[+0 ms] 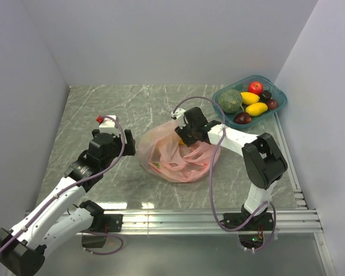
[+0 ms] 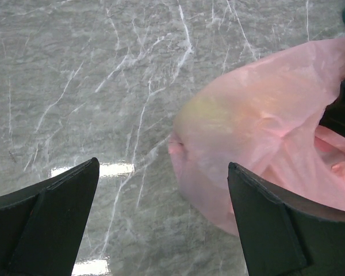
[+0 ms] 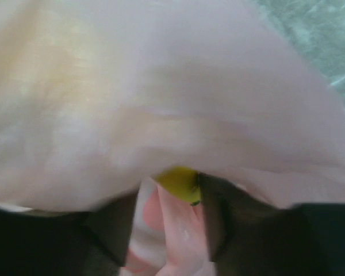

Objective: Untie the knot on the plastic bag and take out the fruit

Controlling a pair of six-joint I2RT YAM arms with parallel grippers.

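The plastic bag (image 1: 172, 158) lies crumpled in the middle of the table, pink and translucent. My right gripper (image 1: 185, 145) is pushed into its upper right side. In the right wrist view the bag (image 3: 161, 86) drapes over the lens, and the tip of a yellow fruit (image 3: 178, 183) shows between the half-closed fingers of the gripper (image 3: 169, 190), with a fold of pink plastic. Whether they pinch it is unclear. My left gripper (image 1: 129, 147) is open and empty just left of the bag (image 2: 264, 115), fingers wide apart (image 2: 163, 167). A yellow-green fruit (image 2: 210, 109) shows faintly through the plastic. No knot shows.
A teal tray (image 1: 279, 106) at the back right holds a dull-green melon (image 1: 231, 100), a red apple (image 1: 255, 87), two yellow fruits (image 1: 253, 103) and dark ones (image 1: 242, 118). White walls close the table on three sides. Bare marbled tabletop (image 1: 109, 103) lies left and behind.
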